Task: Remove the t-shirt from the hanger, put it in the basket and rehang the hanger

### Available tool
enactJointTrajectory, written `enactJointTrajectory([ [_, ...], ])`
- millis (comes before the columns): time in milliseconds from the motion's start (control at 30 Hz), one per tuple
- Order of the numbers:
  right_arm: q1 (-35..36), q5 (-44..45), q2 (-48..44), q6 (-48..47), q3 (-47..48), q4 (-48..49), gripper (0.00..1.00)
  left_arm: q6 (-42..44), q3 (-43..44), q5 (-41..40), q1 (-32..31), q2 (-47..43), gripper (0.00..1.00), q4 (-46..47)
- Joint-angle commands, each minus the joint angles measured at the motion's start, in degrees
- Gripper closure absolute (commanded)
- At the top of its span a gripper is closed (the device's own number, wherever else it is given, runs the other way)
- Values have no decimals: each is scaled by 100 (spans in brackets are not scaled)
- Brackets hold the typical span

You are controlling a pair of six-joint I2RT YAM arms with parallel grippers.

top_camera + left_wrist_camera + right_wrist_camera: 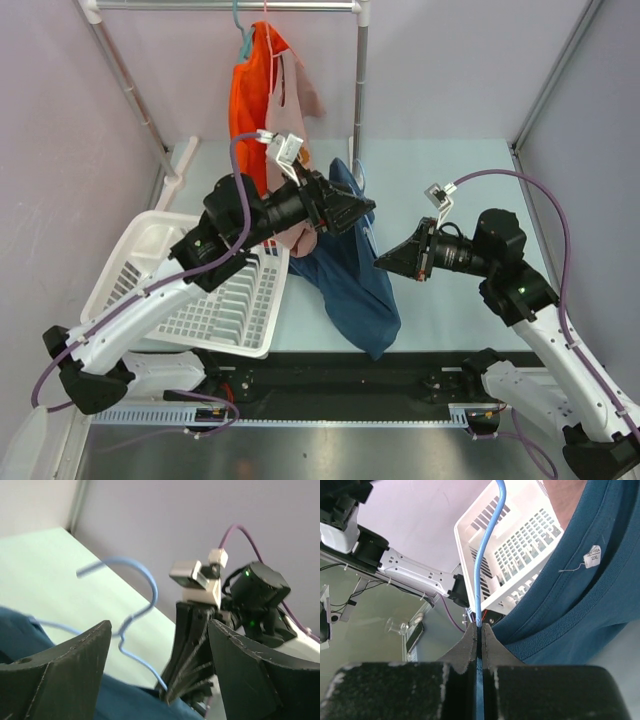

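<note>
A dark blue t-shirt (352, 285) hangs on a light blue wire hanger (144, 578) above the table's middle. My right gripper (384, 263) is shut on the hanger's wire, which runs up from between its fingertips in the right wrist view (487, 555). The shirt's collar and size tag show beside it (580, 605). My left gripper (362, 210) is open at the shirt's top, jaws wide apart. In the left wrist view (160, 630) the hanger's hook stands between the jaws and the blue cloth (125, 702) lies just below them.
A white slatted basket (200, 295) sits at the left. A clothes rail at the back holds an orange garment (252, 95) and a pink one (298, 92). Pink cloth (300, 238) hangs under my left arm. The rail's upright pole (359, 90) stands behind the shirt.
</note>
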Motion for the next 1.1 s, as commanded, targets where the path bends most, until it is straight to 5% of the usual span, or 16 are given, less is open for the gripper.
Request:
enactJointTrajectory([
  [0, 0, -185, -153, 103, 25, 296, 100, 721, 695, -372, -43, 436, 18, -188],
  [367, -9, -238, -188, 419, 86, 630, 100, 968, 977, -380, -175, 1026, 39, -65],
  [467, -9, -238, -205, 437, 121, 578, 100, 1099, 1056, -494, -219, 1176, 57, -56],
  [500, 0, -220, -205, 437, 130, 551, 100, 1143, 1091, -564, -219, 1203, 75, -65],
  [567, -9, -177, -240, 419, 148, 446, 100, 1283, 1240, -793, -228, 1299, 93, -170],
  [667, -9, 340, -302, 165, 288, -168, 76, 1520, 1556, -1308, -228, 1457, 100, -355],
  [700, -9, 508, -311, 51, 428, -422, 52, 1617, 1679, -1399, -228, 1553, 100, -416],
  [833, 9, 1474, -399, -730, 876, -1976, 9, 1961, 2469, -1935, -228, 1800, 100, -863],
  [900, 18, 1739, -513, -916, 991, -2278, 0, 1988, 2681, -2392, -228, 1879, 100, -996],
  [1067, 88, 1162, -706, -900, 931, -2227, 0, 2005, 2796, -2894, -228, 1958, 100, -742],
])
